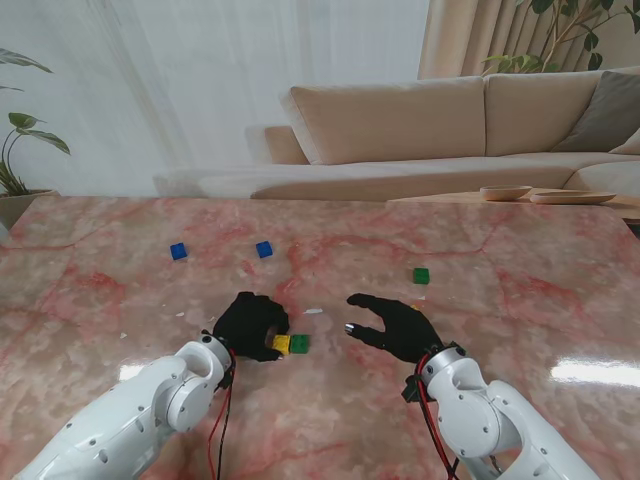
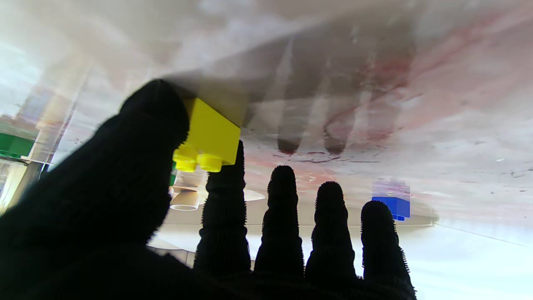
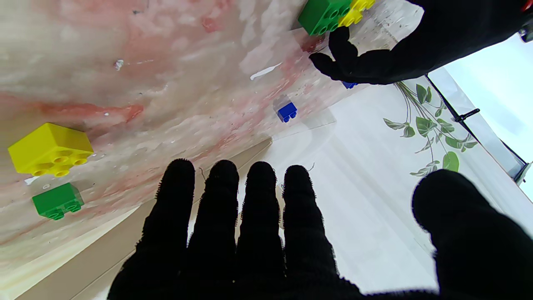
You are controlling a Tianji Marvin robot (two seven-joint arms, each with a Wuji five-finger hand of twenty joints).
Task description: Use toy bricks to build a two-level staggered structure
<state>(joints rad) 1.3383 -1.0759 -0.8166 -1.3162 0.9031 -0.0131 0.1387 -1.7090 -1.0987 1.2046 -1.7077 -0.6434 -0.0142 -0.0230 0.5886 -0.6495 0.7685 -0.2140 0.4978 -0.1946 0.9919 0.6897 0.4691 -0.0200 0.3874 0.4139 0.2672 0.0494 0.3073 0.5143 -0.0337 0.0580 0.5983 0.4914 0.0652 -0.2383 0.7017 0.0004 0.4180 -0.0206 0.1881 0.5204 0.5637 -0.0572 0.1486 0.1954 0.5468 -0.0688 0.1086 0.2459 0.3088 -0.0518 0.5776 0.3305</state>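
A yellow brick (image 1: 282, 344) stands on the marble table (image 1: 520, 300), touching a green brick (image 1: 299, 344) on its right side. My left hand (image 1: 250, 325) is over the yellow brick (image 2: 212, 137), thumb and index finger pinching its sides, the other fingers straight. My right hand (image 1: 395, 328) hovers open to the right of the pair with spread fingers (image 3: 258, 208) and nothing in it. The right wrist view shows the pair's green brick (image 3: 325, 16), and a second yellow brick (image 3: 50, 149) beside another green brick (image 3: 58, 201). That green brick (image 1: 421, 275) lies farther from me than my right hand.
Two blue bricks (image 1: 178, 251) (image 1: 264, 249) lie farther from me on the left half. A beige sofa (image 1: 450, 130) stands beyond the table's far edge, with shallow bowls (image 1: 505, 192) at its right. A potted plant (image 1: 15, 150) is at far left.
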